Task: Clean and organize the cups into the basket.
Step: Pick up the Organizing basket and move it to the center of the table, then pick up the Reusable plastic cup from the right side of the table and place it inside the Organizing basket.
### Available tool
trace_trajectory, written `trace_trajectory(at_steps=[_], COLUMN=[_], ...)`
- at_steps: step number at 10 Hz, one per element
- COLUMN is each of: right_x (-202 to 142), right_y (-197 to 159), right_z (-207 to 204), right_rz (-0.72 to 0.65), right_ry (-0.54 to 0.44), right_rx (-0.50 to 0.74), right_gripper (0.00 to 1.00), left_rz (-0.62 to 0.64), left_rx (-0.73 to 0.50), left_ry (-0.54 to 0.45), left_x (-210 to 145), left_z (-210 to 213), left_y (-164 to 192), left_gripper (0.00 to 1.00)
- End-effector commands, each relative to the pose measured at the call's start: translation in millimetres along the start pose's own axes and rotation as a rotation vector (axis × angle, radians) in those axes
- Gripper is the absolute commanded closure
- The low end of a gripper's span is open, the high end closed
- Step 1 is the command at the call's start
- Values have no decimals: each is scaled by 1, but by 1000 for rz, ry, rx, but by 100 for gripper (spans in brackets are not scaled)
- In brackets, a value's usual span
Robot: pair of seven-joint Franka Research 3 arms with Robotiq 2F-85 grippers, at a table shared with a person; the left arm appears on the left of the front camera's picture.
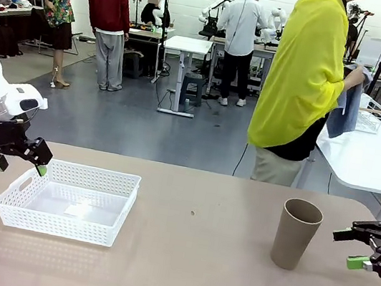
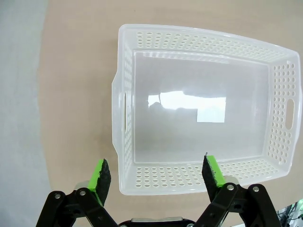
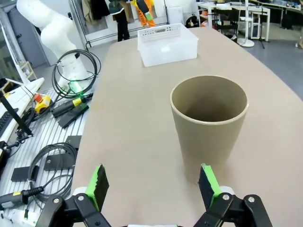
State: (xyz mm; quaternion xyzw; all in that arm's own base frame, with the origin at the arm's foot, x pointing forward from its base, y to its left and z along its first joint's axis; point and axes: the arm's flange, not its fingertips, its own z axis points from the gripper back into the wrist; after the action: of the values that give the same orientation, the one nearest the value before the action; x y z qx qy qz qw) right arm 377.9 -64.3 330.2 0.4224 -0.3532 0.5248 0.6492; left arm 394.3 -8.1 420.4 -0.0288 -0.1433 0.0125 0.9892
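The left gripper (image 2: 156, 174) hangs released with its jaws spread wide. The white basket (image 2: 199, 42) lies just below and ahead of it, with one green pad over the basket's nearest wall and the other outside its corner. The right gripper (image 3: 154, 183) is also released and wide open, and a tan-brown cup (image 3: 209, 118) stands upright, mouth up, on the table (image 1: 194, 260) just ahead of its fingers, untouched and nearer one pad.
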Motion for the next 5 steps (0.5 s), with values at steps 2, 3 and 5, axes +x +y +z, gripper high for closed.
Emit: trace_trajectory(at_steps=[2, 3, 5], right_x=[1, 1, 0], right_y=[3, 3, -1], right_z=[3, 3, -7], right_rz=[5, 5, 64], right_ry=[-6, -6, 21], right_rx=[11, 11, -39], right_gripper=[0, 0, 0], left_rz=[0, 0, -75], left_rx=[4, 4, 6], left_ry=[1, 1, 45], left_x=[-1, -1, 5], left_z=[3, 3, -1], left_y=[0, 0, 8], left_gripper=[0, 0, 0])
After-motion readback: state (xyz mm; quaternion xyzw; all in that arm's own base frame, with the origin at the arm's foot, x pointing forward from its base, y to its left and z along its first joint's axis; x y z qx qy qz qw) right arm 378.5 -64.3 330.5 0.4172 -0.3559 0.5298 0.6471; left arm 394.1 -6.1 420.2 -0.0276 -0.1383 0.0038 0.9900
